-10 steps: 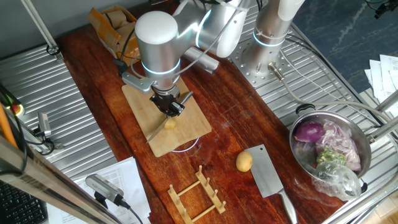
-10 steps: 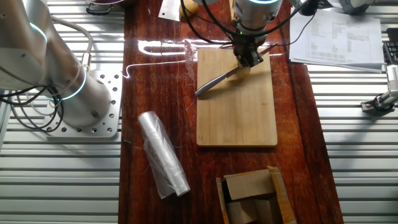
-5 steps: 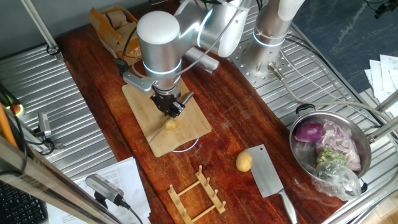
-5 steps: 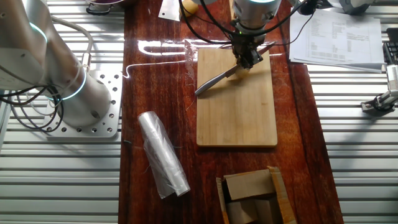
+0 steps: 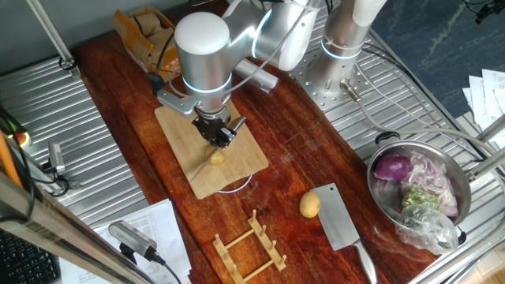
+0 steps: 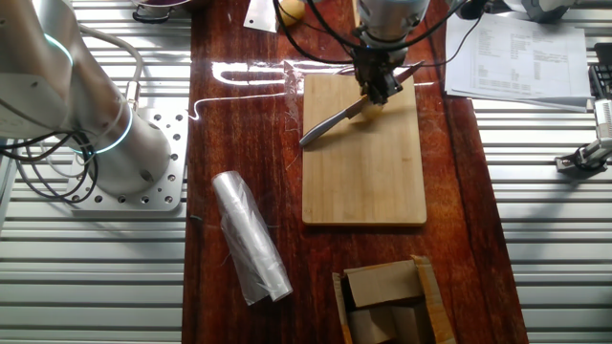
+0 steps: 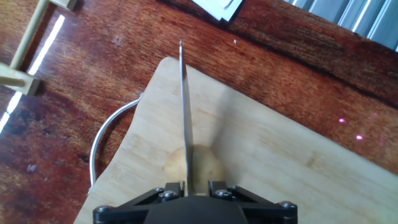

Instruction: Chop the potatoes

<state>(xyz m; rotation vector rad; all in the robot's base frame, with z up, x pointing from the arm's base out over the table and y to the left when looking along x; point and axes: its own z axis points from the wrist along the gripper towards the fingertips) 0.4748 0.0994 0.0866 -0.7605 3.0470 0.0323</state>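
My gripper (image 5: 218, 138) is shut on a knife (image 5: 199, 166) over the bamboo cutting board (image 5: 177, 130). A small yellow potato (image 5: 215, 158) lies on the board right under the blade. In the hand view the blade (image 7: 185, 118) shows edge-on, crossing the middle of the potato (image 7: 198, 167), with my gripper (image 7: 196, 186) at the bottom edge. The other fixed view shows my gripper (image 6: 378, 88), the knife (image 6: 330, 122) and the potato (image 6: 374, 107) at the board's far end. A second whole potato (image 5: 309, 205) lies on the table beside a cleaver (image 5: 339, 225).
A steel pot (image 5: 458, 225) with a purple onion (image 5: 392, 167) and scraps stands at the right. A wooden rack (image 5: 248, 248) lies in front of the board. A cardboard box (image 5: 146, 39) is at the back and a plastic roll (image 6: 251, 239) lies beside the board.
My gripper with the knife has stayed in place at the potato. The potato on the board has not moved.
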